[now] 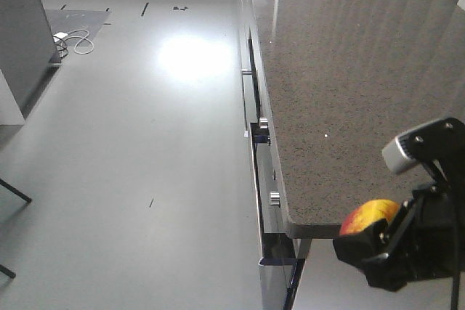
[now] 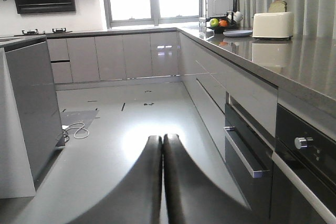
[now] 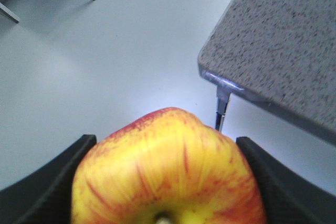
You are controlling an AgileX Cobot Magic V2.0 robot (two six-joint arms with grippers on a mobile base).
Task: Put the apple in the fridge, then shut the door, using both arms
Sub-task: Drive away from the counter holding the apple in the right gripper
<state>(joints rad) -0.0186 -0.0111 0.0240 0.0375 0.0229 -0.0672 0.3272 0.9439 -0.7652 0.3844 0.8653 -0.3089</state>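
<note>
Item 1. Floor [image 1: 131,143]: pale grey and glossy, filling the left and centre of the front view, with a bright glare patch far off.

Item 2. Counter [image 1: 349,92]: speckled grey stone along the right. Its near corner overhangs a row of drawers [image 2: 247,150] and an oven knob [image 2: 301,142].

Item 3. Counter-high dark grey unit [image 2: 29,108]: stands at the far left and is probably not the fridge. No white interior shows, and whether the fridge door is open cannot be told.

Item 4. Right gripper [image 1: 385,241]: near right, just past the counter corner and above the floor. Its jaws are spread to the width of the fruit and clamped on both sides of it.

Item 5. Left gripper [image 2: 162,142]: fingers pressed flat together with nothing between them. It points along the floor toward the far cabinets.

Item 6. Apple [image 3: 168,166]: red and yellow, held in the right gripper, off the counter and well apart from the grey unit.

Item 7. White cable [image 1: 76,41]: coiled on the floor at the far left.

Step in hand, by judgement: the carry, with the fruit picked up and not yet shelved.

Next move, by judgement: swing the right arm rightward, away from the grey unit, clearing the counter corner, and find a shelf. The empty left arm is free for the door.
</note>
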